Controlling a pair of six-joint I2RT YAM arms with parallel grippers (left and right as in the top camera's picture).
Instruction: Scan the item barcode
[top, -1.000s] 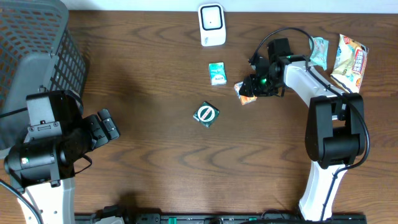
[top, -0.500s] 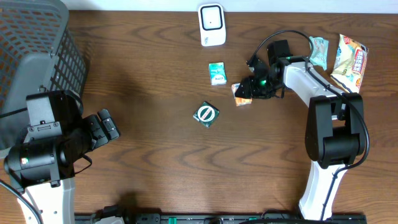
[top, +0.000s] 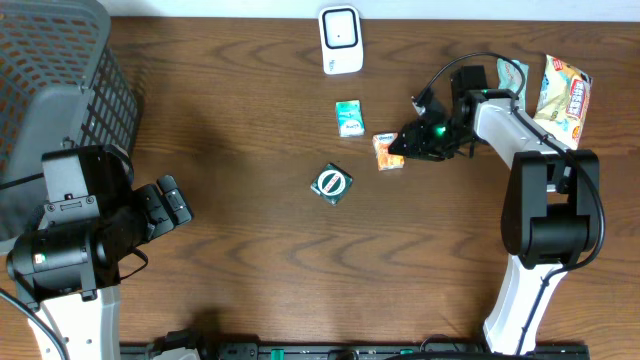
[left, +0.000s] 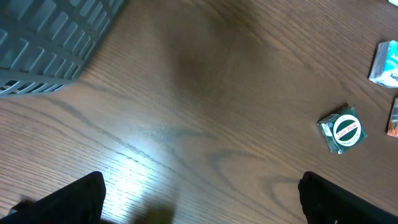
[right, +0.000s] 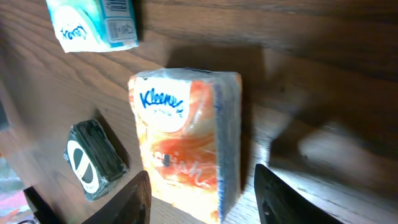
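While left fingers (left: 71, 200) and right fingers (right: 132, 198) stand spread, two tissue packs (top: 388, 152) (top: 348, 118), one scanner (top: 341, 40).

Dark wood desk (top: 250, 260). On it: grey mesh basket (top: 60, 80) far L; white scanner (top: 340, 40) top ctr; teal tissue pk (top: 348, 118) below it; orange Kleenex pk (top: 387, 151) lying flat, just R of that; green square pkt (top: 332, 184) near ctr; teal snack bag (top: 513, 82) and orange snack bag (top: 565, 95) far R.

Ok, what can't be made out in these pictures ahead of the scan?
Orange Kleenex tissue pack: no barcode on the faces shown; underside hidden against the brown wooden table.
Teal tissue pack: cut off by the right wrist view's top edge; print too small overhead.
Grey mesh basket: cut off by the overhead's top-left corner.
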